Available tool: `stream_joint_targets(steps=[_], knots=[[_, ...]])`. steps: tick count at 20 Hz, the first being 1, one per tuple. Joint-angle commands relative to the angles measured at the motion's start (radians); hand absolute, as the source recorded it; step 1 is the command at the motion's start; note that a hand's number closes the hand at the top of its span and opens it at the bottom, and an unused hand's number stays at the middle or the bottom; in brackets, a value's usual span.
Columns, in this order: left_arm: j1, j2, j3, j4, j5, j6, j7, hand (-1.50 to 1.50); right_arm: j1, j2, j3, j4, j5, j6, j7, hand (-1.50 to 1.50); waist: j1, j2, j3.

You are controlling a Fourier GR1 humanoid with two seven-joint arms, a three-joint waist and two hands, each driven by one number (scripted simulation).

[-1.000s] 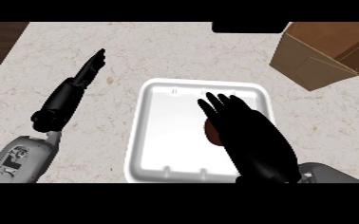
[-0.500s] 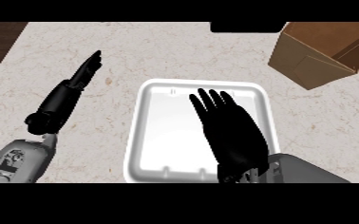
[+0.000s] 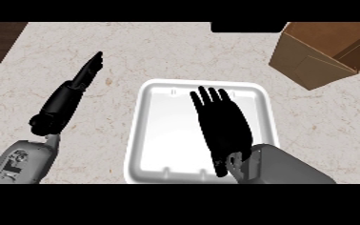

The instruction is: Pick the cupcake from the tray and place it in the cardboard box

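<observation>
right hand (image 3: 224, 128) covering tray (image 3: 158, 138), cardboard box (image 3: 316, 55) beyond

The tabletop (image 3: 162, 47) is pale, cream-coloured stone with faint brownish veins, and it fills nearly the whole view. A white tray (image 3: 163, 133) with rounded corners lies flat on it at the near middle. A brown cardboard box (image 3: 313, 57) stands on it at the far right, apart from the tray.

Black left hand (image 3: 69, 95) and right hand (image 3: 225, 126), slim tapering fingers (image 3: 204, 100), on smooth grey forearms (image 3: 285, 167).
</observation>
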Motion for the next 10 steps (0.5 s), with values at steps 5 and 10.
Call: stream_joint_targets(steps=[5,10], knots=[[-0.029,-0.030,0.027,-0.055,-0.028,-0.026,0.111,0.00,0.079,0.063,-0.040,0.068,0.107,0.048,-0.017,-1.50,-0.002,0.000,0.001],[0.020,-0.025,0.070,-0.091,-0.043,-0.075,0.069,0.00,0.105,0.120,-0.096,0.128,0.174,0.058,-0.085,-1.50,0.001,0.000,0.001]])
